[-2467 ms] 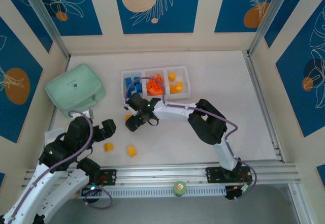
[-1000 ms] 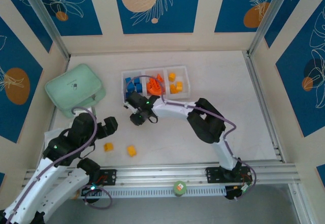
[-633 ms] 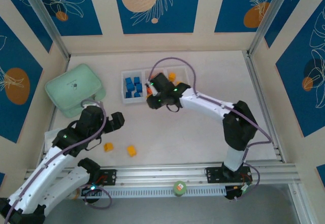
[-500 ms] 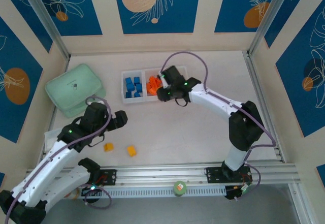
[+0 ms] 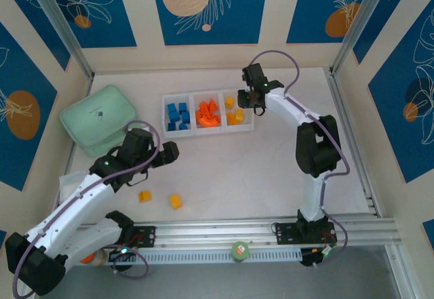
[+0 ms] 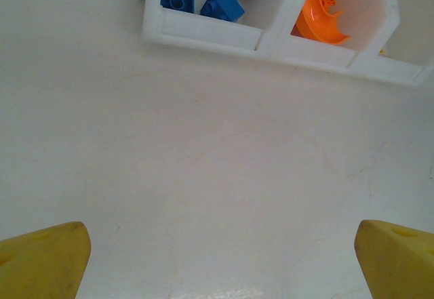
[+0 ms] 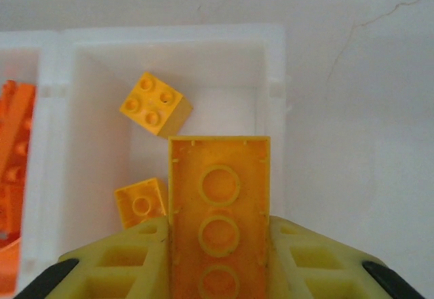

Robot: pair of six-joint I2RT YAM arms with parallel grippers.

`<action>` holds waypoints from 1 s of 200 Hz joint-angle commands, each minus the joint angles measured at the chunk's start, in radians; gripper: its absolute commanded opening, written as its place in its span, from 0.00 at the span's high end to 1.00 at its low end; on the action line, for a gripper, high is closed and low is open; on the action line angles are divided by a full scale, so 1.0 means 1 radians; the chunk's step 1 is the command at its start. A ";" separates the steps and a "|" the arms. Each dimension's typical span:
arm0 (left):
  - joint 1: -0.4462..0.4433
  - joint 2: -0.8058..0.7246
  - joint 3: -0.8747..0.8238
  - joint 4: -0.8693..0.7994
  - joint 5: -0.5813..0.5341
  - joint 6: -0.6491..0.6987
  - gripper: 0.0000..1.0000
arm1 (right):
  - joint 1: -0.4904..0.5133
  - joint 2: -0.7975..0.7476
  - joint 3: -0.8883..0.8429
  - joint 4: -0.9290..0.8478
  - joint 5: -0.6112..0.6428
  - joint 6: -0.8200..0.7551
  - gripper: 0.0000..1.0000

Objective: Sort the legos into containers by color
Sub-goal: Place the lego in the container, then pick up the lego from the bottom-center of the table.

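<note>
Legos (image 5: 207, 114) lie sorted in the tray (image 5: 207, 130), with blue ones (image 5: 178, 114) in the left compartment, orange ones (image 5: 203, 117) in the middle and yellow ones (image 7: 151, 104) in the right, while two yellow bricks (image 5: 175, 201) lie loose on the tabletop (image 5: 271, 163) nearer the arm bases. The right gripper (image 5: 252, 101) is clamped on a long yellow brick (image 7: 218, 197) (hollow underside toward the wrist camera), which seems to hang over the right compartment. The left gripper (image 5: 169, 152) stands wide open over bare tabletop, between the tray and the loose bricks.
</note>
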 commanded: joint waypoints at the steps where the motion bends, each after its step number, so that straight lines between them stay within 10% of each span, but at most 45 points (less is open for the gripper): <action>1: 0.018 0.009 0.033 0.028 0.014 0.023 0.01 | 0.009 0.046 0.066 -0.031 0.025 -0.027 0.65; 100: 0.035 -0.037 0.040 -0.019 -0.006 0.025 0.01 | 0.081 -0.088 -0.031 -0.046 0.006 -0.012 0.35; 200: 0.038 -0.210 0.004 -0.241 -0.013 0.008 0.01 | 0.459 -0.240 -0.272 -0.037 -0.131 0.187 0.23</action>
